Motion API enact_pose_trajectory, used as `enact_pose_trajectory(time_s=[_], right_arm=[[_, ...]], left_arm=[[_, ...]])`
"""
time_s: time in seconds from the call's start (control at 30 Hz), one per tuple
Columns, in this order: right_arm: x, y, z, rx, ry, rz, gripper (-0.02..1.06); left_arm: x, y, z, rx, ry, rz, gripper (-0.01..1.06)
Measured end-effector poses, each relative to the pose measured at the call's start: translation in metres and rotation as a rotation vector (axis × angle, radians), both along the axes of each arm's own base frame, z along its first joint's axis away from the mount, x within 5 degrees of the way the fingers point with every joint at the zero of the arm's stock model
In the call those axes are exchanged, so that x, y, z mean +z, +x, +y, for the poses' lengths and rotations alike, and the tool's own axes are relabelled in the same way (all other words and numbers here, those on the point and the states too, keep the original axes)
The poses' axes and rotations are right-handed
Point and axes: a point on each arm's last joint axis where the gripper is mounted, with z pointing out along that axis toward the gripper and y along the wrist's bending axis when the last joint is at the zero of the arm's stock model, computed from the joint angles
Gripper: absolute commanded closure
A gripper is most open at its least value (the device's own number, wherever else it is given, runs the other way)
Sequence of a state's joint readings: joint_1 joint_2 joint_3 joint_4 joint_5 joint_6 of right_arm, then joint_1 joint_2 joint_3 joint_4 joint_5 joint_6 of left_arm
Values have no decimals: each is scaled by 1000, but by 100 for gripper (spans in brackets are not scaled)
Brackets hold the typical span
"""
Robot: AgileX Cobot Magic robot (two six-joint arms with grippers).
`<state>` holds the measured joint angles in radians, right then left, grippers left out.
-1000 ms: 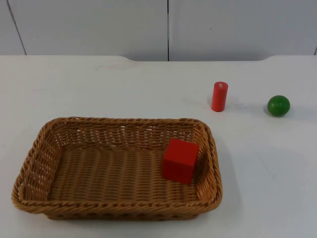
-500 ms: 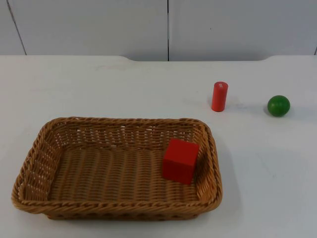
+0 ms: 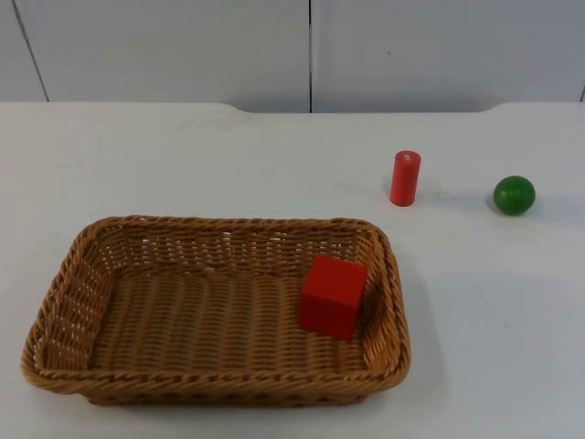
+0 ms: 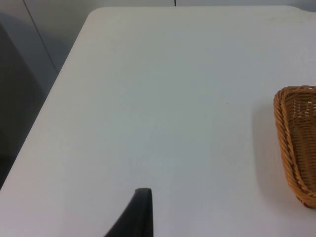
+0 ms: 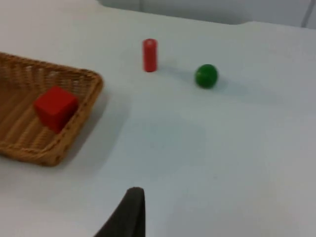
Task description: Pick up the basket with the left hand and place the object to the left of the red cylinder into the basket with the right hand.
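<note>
Of the robot's body, one black fingertip [image 4: 140, 212] of the left gripper shows in the left wrist view. It is matte and dark, wide at its base and narrowing to a blunt flat tip. The right gripper's fingertip [image 5: 129, 212] has the same black colour and the same curved, tapering shape.
</note>
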<state>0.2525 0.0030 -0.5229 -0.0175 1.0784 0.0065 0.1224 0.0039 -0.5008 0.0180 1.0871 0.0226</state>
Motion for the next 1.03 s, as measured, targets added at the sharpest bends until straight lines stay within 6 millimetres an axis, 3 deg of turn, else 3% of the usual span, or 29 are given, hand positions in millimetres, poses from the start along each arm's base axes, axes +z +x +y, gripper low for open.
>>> enact_pose_trajectory(time_s=[0.4, 1.03], right_arm=[[0, 0, 1, -187, 0, 0, -1], [0, -1, 1, -191, -6, -1, -1]], left_arm=[[0, 0, 0, 0, 0, 0, 0], [0, 0, 0, -27, -3, 0, 0]])
